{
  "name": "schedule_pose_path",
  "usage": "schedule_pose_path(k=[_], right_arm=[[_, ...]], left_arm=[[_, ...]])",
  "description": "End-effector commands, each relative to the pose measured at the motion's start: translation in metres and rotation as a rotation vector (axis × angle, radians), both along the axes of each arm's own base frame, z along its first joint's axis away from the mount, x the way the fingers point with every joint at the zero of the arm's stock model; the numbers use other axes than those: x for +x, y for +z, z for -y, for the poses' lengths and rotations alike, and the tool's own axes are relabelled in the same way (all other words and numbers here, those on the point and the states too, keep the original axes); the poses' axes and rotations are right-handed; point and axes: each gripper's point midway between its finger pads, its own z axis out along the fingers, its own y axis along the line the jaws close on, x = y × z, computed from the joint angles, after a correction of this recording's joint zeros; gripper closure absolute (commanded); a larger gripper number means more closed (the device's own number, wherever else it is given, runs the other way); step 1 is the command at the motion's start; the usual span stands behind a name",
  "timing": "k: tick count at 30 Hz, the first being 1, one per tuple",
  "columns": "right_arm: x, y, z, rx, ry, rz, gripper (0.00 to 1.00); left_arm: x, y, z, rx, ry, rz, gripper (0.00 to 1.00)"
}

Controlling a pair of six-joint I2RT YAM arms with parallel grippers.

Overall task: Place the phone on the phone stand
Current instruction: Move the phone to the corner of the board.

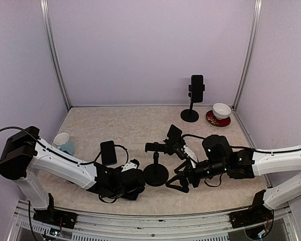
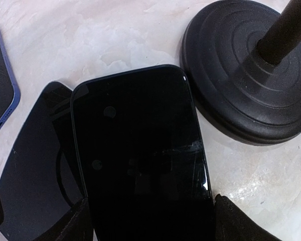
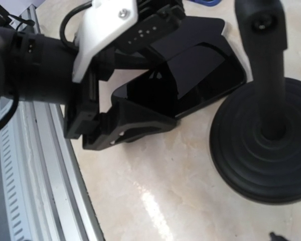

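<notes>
OK, left to right. At the far left the blue phone point(image 2: 0, 90) lies flat, apart from the grab, so I ignore it.

Next, my left claw point(image 2: 150, 218) sits astride the black phone point(image 2: 140, 150). That phone lies flat on the worktop point(image 2: 115, 35), its far end just beside the stand base point(image 2: 246, 75). The claw's pads point(image 2: 78, 223) are right at the long edges; can't tell whether they bite or only flank it. A dark flat slab point(image 2: 32, 175) pokes out from under the phone's left edge. Second device or reflection, can't tell.

How I'd do it:
- Squeeze on the long edges only, low enough to catch the phone but not so low that the left pad drags the slab along.
- Centre the grip before clenching. Glass is slick, and a skewed pinch will probably pivot it.
- Lift straight up first. The base is close, and a sideways sweep would likely knock the phone stand point(image 1: 155, 170).
- Then tip the phone upright and bring it to the cradle point(image 1: 173, 134) at the top of the post.

On the right, my right claw point(image 1: 178, 184) is released, spread wide, grasping nothing, just right of the base. Good spot to steady the stand if it wobbles.
</notes>
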Motion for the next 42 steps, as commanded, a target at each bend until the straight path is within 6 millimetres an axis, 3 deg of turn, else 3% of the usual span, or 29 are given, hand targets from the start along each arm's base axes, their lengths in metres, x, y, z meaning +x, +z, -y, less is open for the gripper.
schedule_pose_path(k=[1,6,12,22,28,33,34,40,42], right_arm=[[0.005,0.015,0.000,0.022,-0.009,0.035,0.00],[0.005,0.015,-0.001,0.025,0.000,0.033,0.00],[0.001,0.015,-0.003,0.032,0.024,0.029,0.00],[-0.002,0.017,-0.005,0.072,0.015,-0.019,0.00],[-0.008,0.014,-0.011,0.096,0.047,-0.063,0.00],[-0.010,0.011,-0.015,0.103,0.061,-0.086,0.00],[-0.010,0.010,-0.016,0.102,0.063,-0.088,0.00],[-0.008,0.004,-0.014,0.082,0.048,-0.092,0.00],[-0.007,0.003,-0.014,0.078,0.044,-0.088,0.00]], left_arm=[[-0.024,-0.029,-0.022,0.099,-0.032,-0.123,0.34],[-0.020,-0.012,-0.017,0.056,-0.019,-0.066,0.37],[-0.018,0.009,-0.010,0.005,-0.035,0.001,0.51],[-0.029,0.035,0.001,-0.057,-0.102,0.085,0.60],[-0.038,0.034,0.005,-0.051,-0.139,0.092,0.70],[-0.045,0.035,0.010,-0.055,-0.159,0.098,0.70],[-0.046,0.035,0.010,-0.056,-0.158,0.094,0.67],[-0.046,0.027,-0.002,-0.017,-0.079,0.057,0.17],[-0.049,0.023,0.000,-0.031,-0.083,0.036,0.06]])
